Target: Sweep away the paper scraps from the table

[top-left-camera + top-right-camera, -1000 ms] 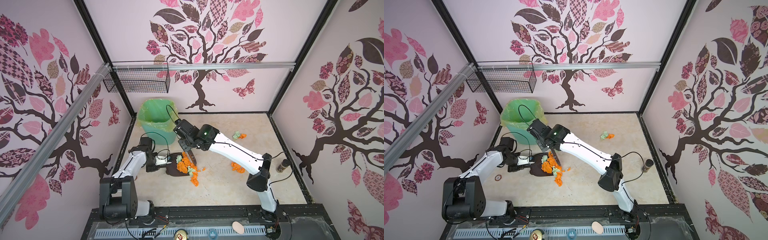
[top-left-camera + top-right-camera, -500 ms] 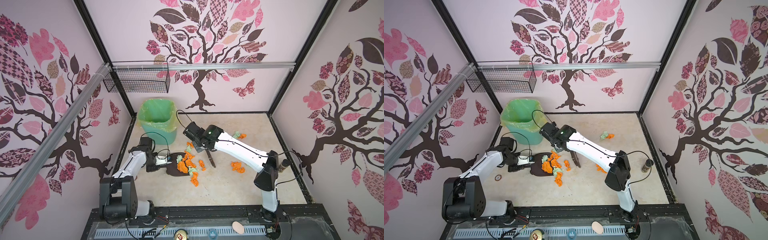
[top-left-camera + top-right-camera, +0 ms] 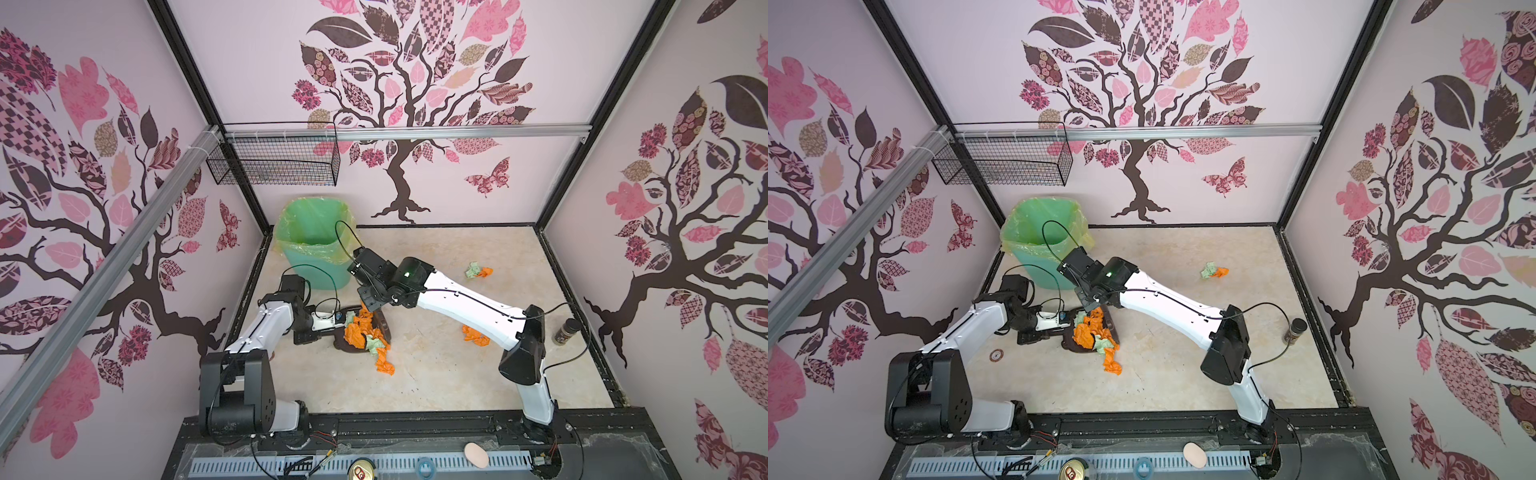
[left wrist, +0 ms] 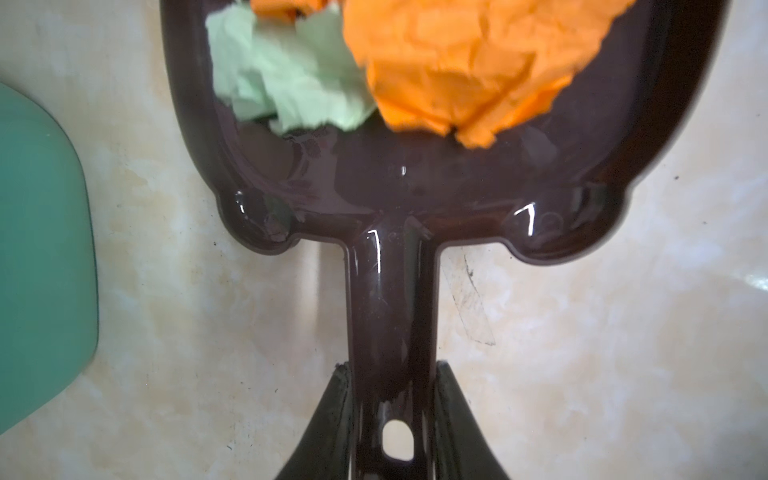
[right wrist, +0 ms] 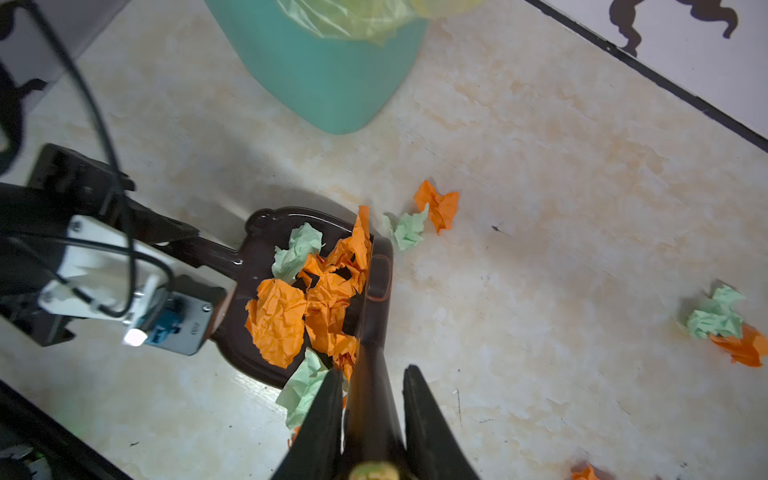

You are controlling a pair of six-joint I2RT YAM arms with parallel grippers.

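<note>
A dark brown dustpan (image 3: 343, 345) (image 4: 390, 187) lies on the beige table (image 3: 457, 386), and my left gripper (image 3: 337, 321) (image 4: 391, 368) is shut on its handle. Orange and pale green paper scraps (image 3: 358, 332) (image 5: 282, 320) are heaped inside it. My right gripper (image 3: 371, 305) (image 5: 372, 370) is shut on a dark brush (image 5: 378, 274), whose head rests at the pan's mouth. Loose scraps lie by the pan's lip (image 3: 384, 361), just past the brush (image 5: 438, 205), under the right forearm (image 3: 476, 336) and far right (image 3: 478, 271).
A green bin with a plastic liner (image 3: 318, 245) stands at the back left, close behind the pan. A brown spice jar (image 3: 565, 331) stands by the right wall. A wire basket (image 3: 276, 166) hangs on the back left rail. The black rail base (image 3: 415, 428) borders the front.
My right gripper swung the brush out to the right, then back against the pan's mouth, pushing scattered scraps into the pan. The left arm and dustpan stayed put.
</note>
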